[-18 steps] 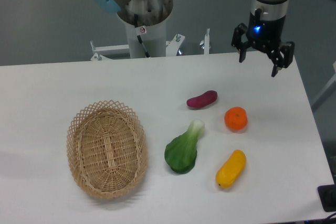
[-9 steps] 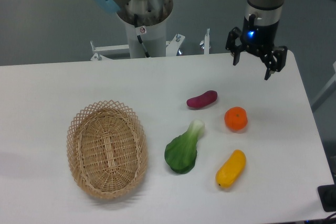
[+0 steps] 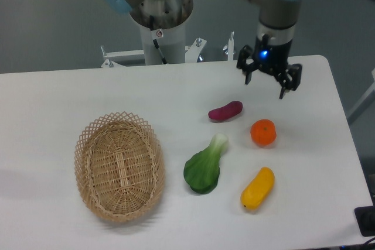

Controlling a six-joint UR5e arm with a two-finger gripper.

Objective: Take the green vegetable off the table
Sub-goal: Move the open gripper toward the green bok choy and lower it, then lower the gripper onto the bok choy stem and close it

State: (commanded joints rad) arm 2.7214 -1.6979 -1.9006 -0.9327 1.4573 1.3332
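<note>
- A woven wicker basket (image 3: 119,165) is sitting at the lower left of the frame on the white table (image 3: 53,103), with nothing showing inside it.
- The green vegetable (image 3: 204,165) is lying just right of the basket, low in the centre, its dark leafy end pointing down and its pale stem pointing up and right.
- A purple-red vegetable (image 3: 225,110) is lying above the stem, apart from it.
- A yellow fruit (image 3: 258,188) is resting at the lower right, and an orange (image 3: 263,133) is sitting above it.
- The gripper (image 3: 265,86) is hanging at the upper right, above the orange, its two fingers spread apart and gripping nothing.
</note>
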